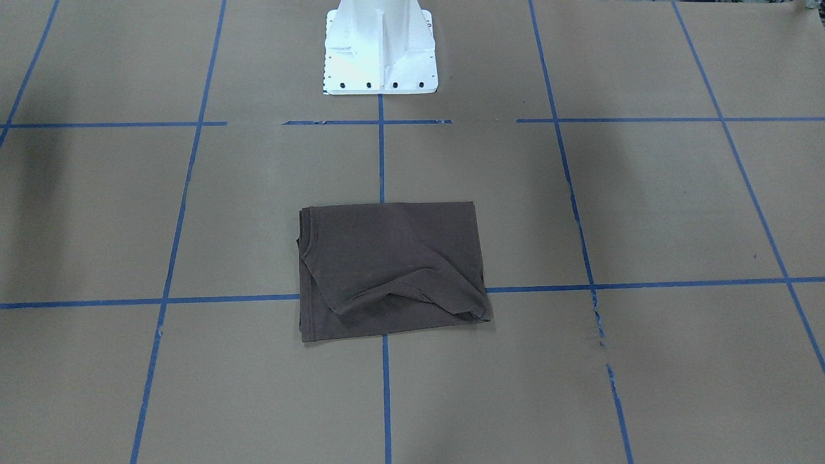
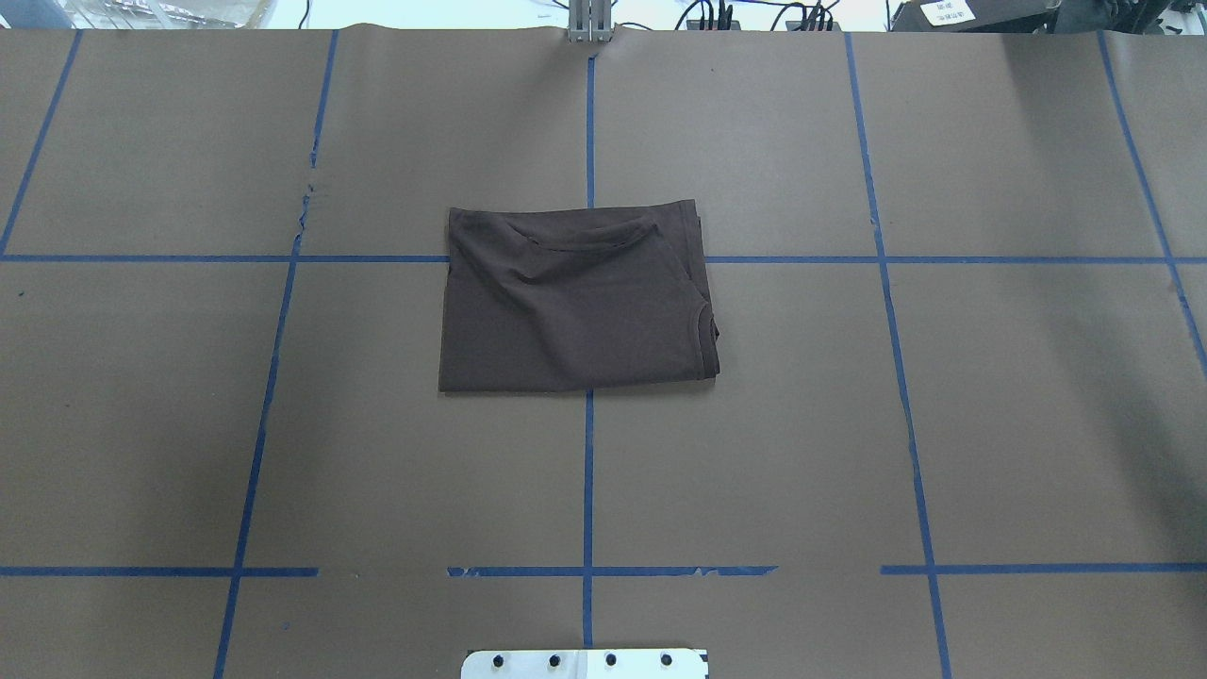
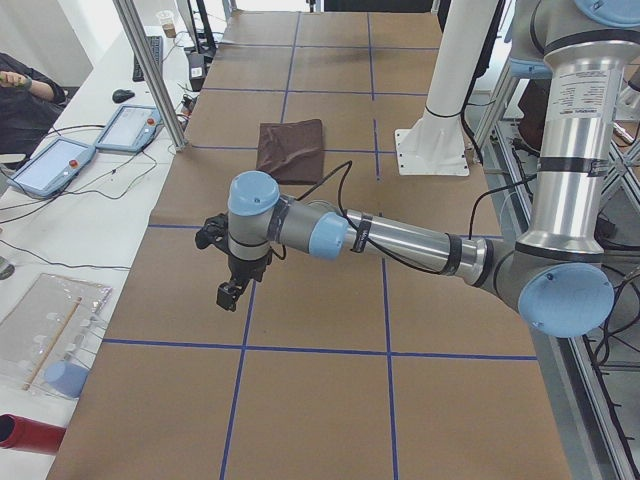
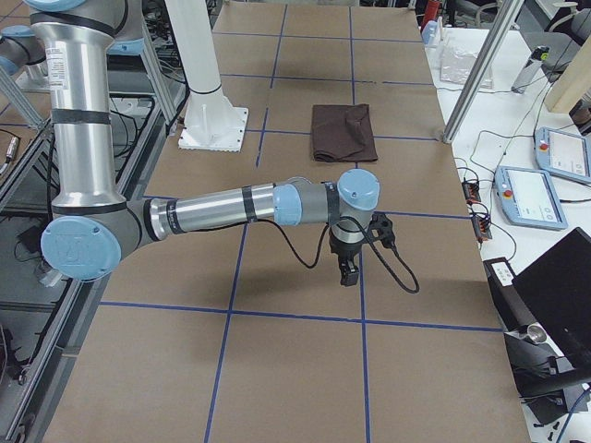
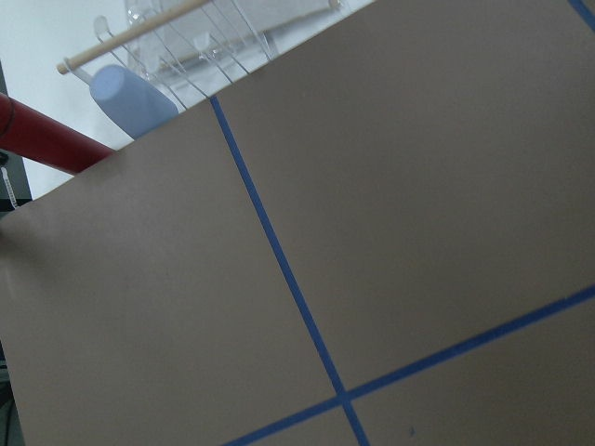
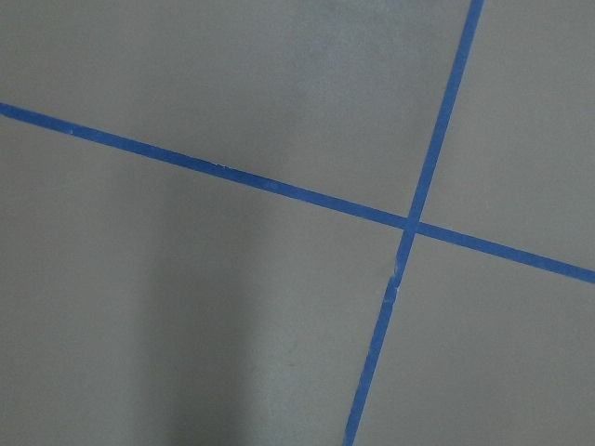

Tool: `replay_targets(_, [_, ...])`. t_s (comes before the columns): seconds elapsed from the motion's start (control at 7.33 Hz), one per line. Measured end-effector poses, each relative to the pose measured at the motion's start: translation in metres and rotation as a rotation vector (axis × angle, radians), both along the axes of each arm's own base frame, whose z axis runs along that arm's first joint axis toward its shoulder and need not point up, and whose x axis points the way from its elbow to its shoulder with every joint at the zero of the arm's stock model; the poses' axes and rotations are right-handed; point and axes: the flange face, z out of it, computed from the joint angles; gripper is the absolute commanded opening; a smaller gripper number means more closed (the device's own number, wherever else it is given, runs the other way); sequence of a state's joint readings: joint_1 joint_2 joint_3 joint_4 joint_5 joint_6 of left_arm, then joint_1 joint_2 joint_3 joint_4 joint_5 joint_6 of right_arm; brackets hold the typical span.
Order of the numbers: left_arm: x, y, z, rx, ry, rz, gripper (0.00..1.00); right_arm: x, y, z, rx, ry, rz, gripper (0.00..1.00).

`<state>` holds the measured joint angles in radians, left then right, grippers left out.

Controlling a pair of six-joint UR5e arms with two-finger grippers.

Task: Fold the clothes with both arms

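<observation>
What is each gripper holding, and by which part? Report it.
Nothing is held. The T-shirt lies folded by itself; the left gripper and the right gripper hang well away from it, nothing visible in them.

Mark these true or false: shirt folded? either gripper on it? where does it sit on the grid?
1. The shirt lies folded into a rough rectangle. True.
2. The left gripper is holding the shirt. False: it hangs over bare brown paper, well apart from the shirt.
3. The shirt covers a crossing of the blue tape lines. True.
4. The right gripper rests on the shirt. False: it is out to the side over the paper, clear of the shirt.
</observation>
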<state>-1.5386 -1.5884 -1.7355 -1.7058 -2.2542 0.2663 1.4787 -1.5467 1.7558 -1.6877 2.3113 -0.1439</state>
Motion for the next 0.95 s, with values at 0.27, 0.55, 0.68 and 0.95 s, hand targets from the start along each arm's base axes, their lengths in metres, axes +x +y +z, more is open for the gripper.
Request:
replay_targets(0.27, [0.000, 0.011, 0.041, -0.052, 0.010, 0.005, 1.00, 0.010, 0.001, -0.001, 0.011, -0.003, 0.014, 1.00])
replay_targets(0.55, [0.000, 0.019, 0.086, -0.151, 0.019, 0.007, 1.00, 0.046, 0.018, 0.017, -0.034, -0.022, 0.089, 1.00])
replay_targets(0.68, [0.000, 0.020, 0.097, -0.175, 0.019, 0.005, 1.00, 0.059, 0.033, 0.030, -0.068, -0.057, 0.120, 1.00])
replay_targets(0.95, [0.000, 0.021, 0.104, -0.195, 0.019, 0.001, 1.00, 0.068, 0.060, 0.054, -0.126, -0.101, 0.151, 1.00])
